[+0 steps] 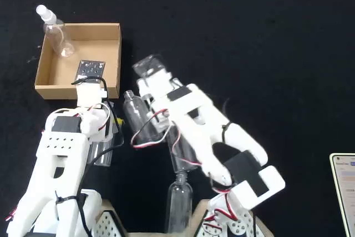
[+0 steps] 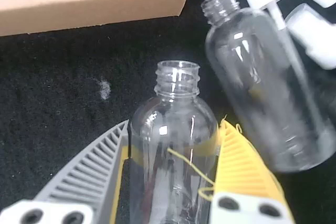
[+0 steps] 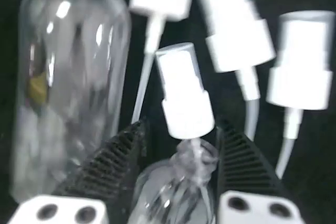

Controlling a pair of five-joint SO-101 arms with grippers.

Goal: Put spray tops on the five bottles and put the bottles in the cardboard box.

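The cardboard box [image 1: 58, 73] sits at the far left of the black worktop [image 1: 266, 54]. One capped bottle [image 1: 57, 38] leans in the far left corner of the box, with its fitted top [image 1: 43, 11] projecting over the rim. The left end effector [image 2: 173, 129] is clamped on an uncapped bottle [image 2: 173, 166]. Both fingers bear against the clear body, and the open threaded neck points toward the near wall of the box, with bare worktop between neck and wall. Just beside it, a second uncapped bottle [image 2: 262, 87] lies on its side, neck likewise toward the box. In the high view this bottle lies between the two arms. The right end effector [image 3: 181, 132] is open around a third clear bottle [image 3: 176, 192], whose shoulders sit between the two black fingers. A white spray top [image 3: 184, 93] stands at the neck of that bottle; whether it is threaded on cannot be told. Three loose spray tops [image 3: 236, 30] with dip tubes lie on the worktop just beyond the fingers. A clear bottle [image 3: 68, 77] lies alongside them; whether it is the second uncapped bottle cannot be told. In the high view a further bottle [image 1: 178, 206] lies on the worktop near the arm bases, clear of the right arm.
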